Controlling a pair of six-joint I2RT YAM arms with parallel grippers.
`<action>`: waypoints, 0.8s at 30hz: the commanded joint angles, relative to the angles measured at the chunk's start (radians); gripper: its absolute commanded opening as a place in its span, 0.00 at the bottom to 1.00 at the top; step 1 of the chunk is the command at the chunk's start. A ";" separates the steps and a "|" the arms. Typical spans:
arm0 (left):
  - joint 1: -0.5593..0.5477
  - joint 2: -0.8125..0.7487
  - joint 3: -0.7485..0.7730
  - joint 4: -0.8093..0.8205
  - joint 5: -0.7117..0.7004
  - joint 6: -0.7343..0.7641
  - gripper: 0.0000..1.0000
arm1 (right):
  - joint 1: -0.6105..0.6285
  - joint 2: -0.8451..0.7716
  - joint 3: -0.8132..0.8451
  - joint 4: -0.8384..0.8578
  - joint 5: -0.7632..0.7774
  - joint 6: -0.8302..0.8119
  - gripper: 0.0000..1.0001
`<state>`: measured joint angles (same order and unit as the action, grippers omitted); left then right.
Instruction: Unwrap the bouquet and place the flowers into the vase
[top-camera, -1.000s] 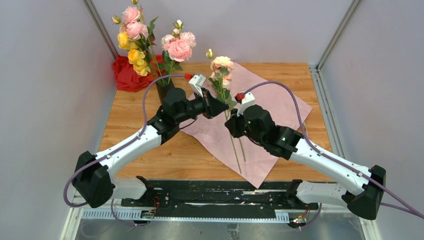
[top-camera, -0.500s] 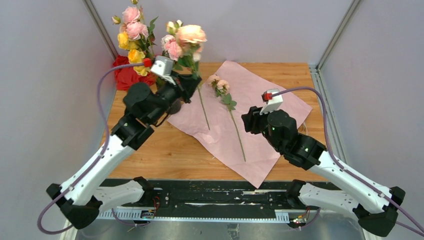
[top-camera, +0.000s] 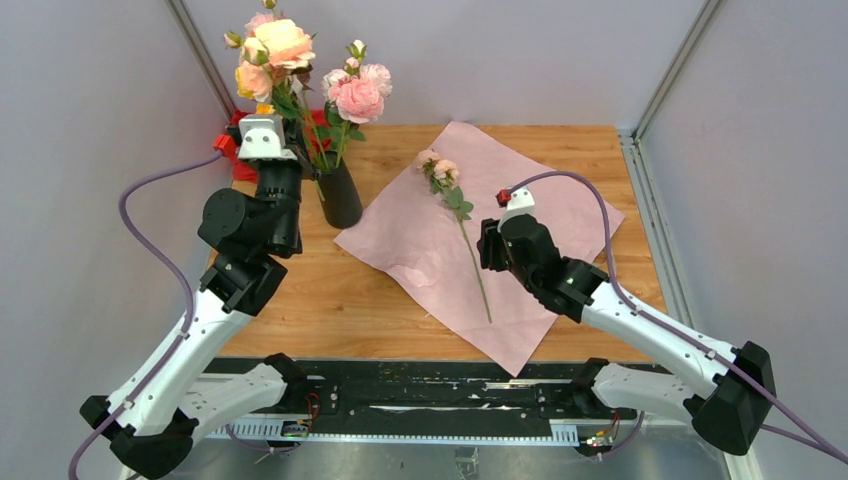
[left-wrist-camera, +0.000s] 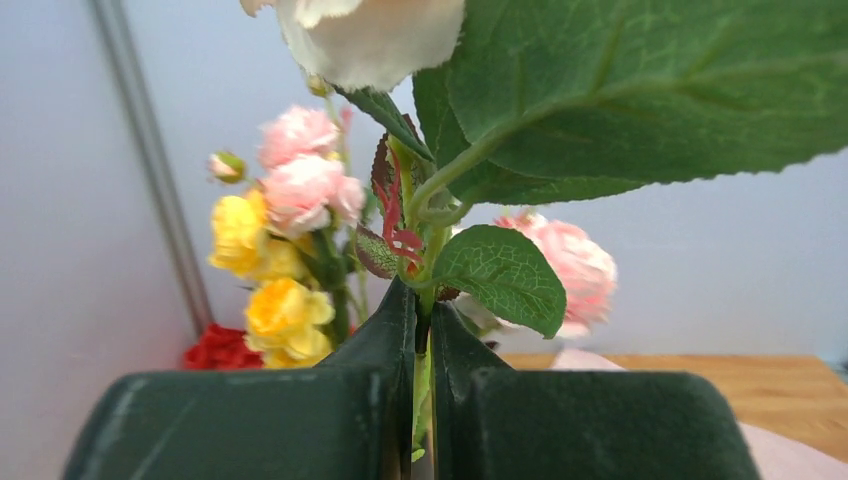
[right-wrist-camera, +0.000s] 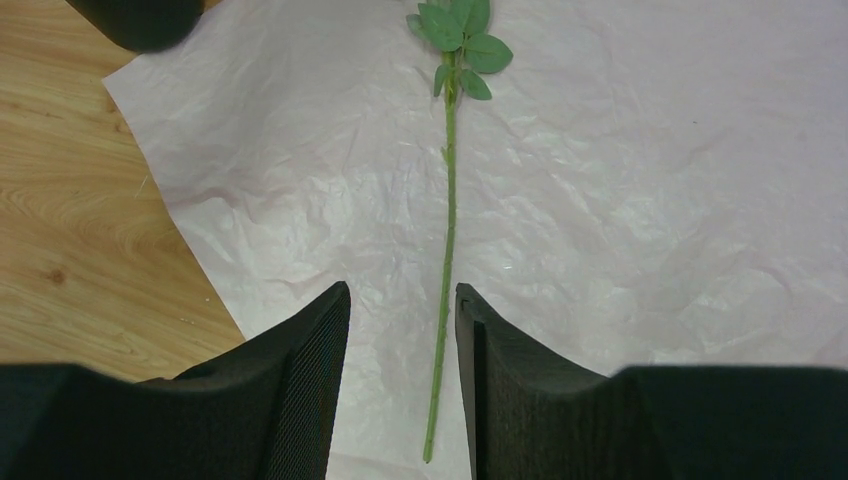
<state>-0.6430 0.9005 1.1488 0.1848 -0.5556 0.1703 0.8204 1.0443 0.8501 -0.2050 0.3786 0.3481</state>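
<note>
My left gripper (top-camera: 288, 150) is shut on the green stem (left-wrist-camera: 422, 330) of a large peach rose (top-camera: 283, 42), held upright just left of the black vase (top-camera: 340, 195). Pink roses (top-camera: 357, 97) stand in the vase, and the small pink and yellow flowers (left-wrist-camera: 280, 230) show behind my jaws. The bouquet's pink paper (top-camera: 540, 200) lies spread flat on the table. One stem (top-camera: 470, 255) with small pink blooms (top-camera: 437, 168) lies on the paper. My right gripper (right-wrist-camera: 400, 295) hangs open above the lower end of that stem (right-wrist-camera: 447, 230), not touching it.
A red cloth (top-camera: 225, 142) is bunched at the back left, behind the vase. The vase base (right-wrist-camera: 140, 20) sits off the paper's left corner. Bare wood table (top-camera: 330, 300) lies between the arms, and grey walls close in both sides.
My left arm swung up and left with the peach rose, from over the paper to beside the vase. My right gripper opened and let go; the other stem still lies on the paper.
</note>
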 joint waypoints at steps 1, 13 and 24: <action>0.073 0.025 0.008 0.171 -0.038 0.115 0.00 | -0.028 -0.004 -0.024 0.036 -0.040 0.011 0.47; 0.251 0.213 0.107 0.260 0.110 0.026 0.00 | -0.089 -0.051 -0.054 0.021 -0.078 -0.008 0.46; 0.297 0.294 0.143 0.275 0.165 -0.034 0.00 | -0.130 -0.030 -0.066 0.033 -0.113 -0.011 0.46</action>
<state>-0.3622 1.1824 1.2583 0.4084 -0.4183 0.1631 0.7105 1.0080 0.8066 -0.1799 0.2859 0.3470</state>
